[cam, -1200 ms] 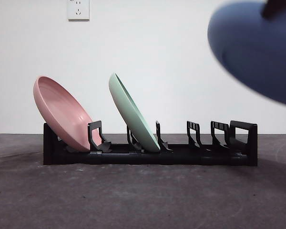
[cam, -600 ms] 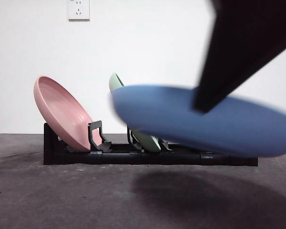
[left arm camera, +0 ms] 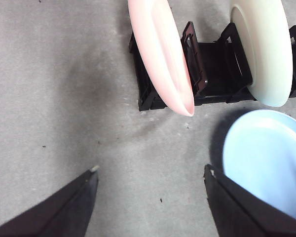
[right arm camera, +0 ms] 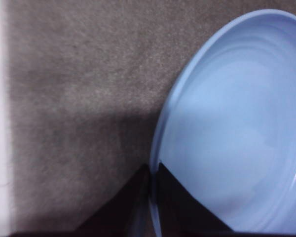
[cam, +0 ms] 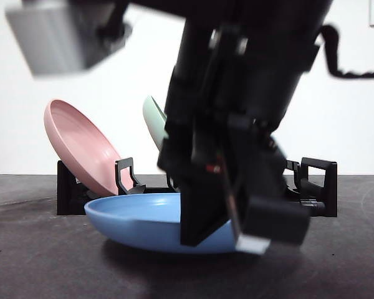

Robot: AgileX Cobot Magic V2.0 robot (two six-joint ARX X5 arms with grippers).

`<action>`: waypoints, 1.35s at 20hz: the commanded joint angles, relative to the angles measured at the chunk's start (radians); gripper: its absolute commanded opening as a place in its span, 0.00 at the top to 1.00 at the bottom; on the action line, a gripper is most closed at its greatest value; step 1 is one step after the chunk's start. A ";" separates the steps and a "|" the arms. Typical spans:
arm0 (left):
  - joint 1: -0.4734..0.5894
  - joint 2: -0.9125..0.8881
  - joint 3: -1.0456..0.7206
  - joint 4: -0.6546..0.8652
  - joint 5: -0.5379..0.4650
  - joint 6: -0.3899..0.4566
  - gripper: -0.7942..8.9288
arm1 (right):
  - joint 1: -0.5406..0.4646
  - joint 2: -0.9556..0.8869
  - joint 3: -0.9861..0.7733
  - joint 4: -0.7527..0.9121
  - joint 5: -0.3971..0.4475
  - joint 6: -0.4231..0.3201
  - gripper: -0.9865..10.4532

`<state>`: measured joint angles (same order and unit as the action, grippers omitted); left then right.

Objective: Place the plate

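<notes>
Right gripper (right arm camera: pixel 150 197): jaws pinch blue plate (cam: pixel 143 221) rim.
Left gripper (left arm camera: pixel 150 190): spread wide, empty, hovering.
Pink plate (cam: pixel 81 146): racked, leftmost.
Green plate (cam: pixel 153 118): racked beside it.
Blue plate: held just above table (cam: pixel 43 261) before rack (cam: pixel 318 180).
Handling: rigid, smooth, probably light; grip rim firmly.

A bare test bench: grey tabletop (left arm camera: pixel 49 98), blank white wall (cam: pixel 361 112), lone dish rack (cam: pixel 315 187).

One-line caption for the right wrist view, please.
Right gripper clamps the blue plate by its rim above the grey table.
</notes>
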<state>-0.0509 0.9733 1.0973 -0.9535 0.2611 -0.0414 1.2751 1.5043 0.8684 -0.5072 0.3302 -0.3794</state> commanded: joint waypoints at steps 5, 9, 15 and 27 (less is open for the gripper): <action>-0.003 0.007 0.022 0.007 0.003 0.000 0.56 | -0.022 0.058 0.016 0.015 0.008 -0.029 0.83; -0.003 0.007 0.022 0.008 0.003 0.000 0.56 | -0.017 0.057 0.021 0.036 0.006 -0.020 0.75; -0.003 0.007 0.022 0.017 0.003 0.000 0.56 | 0.023 0.027 0.185 -0.069 -0.032 0.096 0.63; -0.012 0.034 0.022 0.129 0.002 -0.111 0.56 | -0.750 -0.317 0.251 -0.066 -0.433 0.296 0.72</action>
<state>-0.0608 0.9932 1.0973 -0.8360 0.2611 -0.1242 0.5419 1.1786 1.1084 -0.5789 -0.0887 -0.1162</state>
